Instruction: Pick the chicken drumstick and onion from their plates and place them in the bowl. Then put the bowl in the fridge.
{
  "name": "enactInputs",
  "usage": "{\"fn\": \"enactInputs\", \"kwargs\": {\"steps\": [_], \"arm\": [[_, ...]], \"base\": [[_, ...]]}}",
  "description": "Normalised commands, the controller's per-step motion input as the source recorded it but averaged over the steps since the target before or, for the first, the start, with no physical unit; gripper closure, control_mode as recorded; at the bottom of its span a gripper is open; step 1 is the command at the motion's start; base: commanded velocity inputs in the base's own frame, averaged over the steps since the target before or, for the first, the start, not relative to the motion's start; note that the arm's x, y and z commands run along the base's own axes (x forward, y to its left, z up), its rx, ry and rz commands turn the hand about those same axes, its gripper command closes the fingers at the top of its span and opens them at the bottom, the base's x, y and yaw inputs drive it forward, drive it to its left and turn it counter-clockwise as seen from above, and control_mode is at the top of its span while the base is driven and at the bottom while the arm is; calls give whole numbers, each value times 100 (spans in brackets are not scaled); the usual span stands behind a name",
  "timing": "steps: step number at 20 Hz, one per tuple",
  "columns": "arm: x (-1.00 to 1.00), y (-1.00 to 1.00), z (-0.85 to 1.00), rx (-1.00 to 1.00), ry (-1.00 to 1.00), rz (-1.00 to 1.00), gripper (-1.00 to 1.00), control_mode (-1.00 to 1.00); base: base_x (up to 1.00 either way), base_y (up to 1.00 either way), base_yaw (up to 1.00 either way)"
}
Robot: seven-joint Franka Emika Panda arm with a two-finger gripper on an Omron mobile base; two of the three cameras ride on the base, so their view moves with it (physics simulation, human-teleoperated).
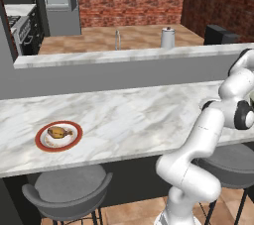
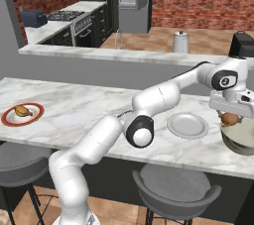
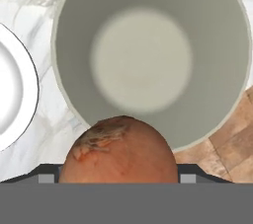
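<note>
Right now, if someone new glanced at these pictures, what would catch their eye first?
Probably the brown onion held in the gripper right above the deep pale bowl at the counter's right end. Next, the chicken drumstick alone on its red-rimmed plate, far off at the left end of the marble counter.

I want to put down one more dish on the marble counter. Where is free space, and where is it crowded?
The widest bare marble counter lies between the red-rimmed plate holding the drumstick and the plain white plate. It is crowded at the right end: there the tool holds the onion over the bowl, close beside the white plate.
</note>
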Motion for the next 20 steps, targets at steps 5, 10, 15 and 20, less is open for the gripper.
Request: {"fn": "enactInputs", "kwargs": {"steps": [5, 10, 15, 20], "arm": [[2, -12, -2, 10, 1, 4, 100, -100], [0, -3, -7, 8, 0, 4, 100, -100], [4, 0, -4, 5, 0, 4, 100, -100], [11, 0, 0, 2, 0, 4, 100, -100]], "base": [[0, 0, 0], [0, 0, 0], [0, 0, 0], [0, 0, 0]]}}
